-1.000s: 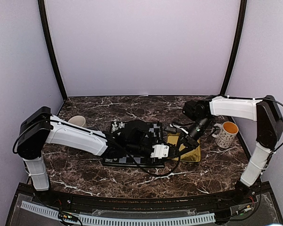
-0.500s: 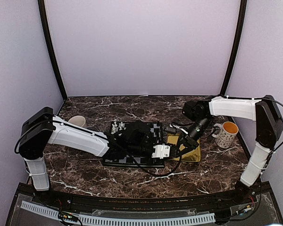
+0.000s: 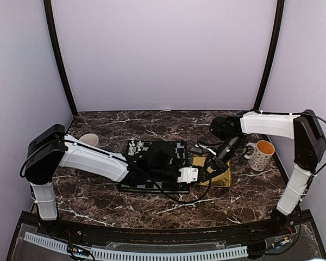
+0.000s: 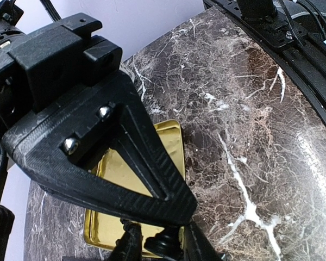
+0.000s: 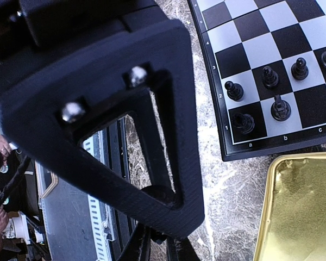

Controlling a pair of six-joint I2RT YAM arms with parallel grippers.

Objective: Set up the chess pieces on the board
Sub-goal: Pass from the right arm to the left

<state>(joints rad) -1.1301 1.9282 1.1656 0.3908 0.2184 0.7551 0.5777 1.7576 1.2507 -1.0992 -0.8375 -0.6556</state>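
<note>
Left hand closing on a black chess piece over the gold tray. Right hand: nearly closed; grasp cannot be told.

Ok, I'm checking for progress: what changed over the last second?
The left gripper crept slightly right, toward the gold tray, its arm stretching out. Nothing was visibly grabbed or released. The right gripper, the board and the chess pieces on it stayed put.
</note>
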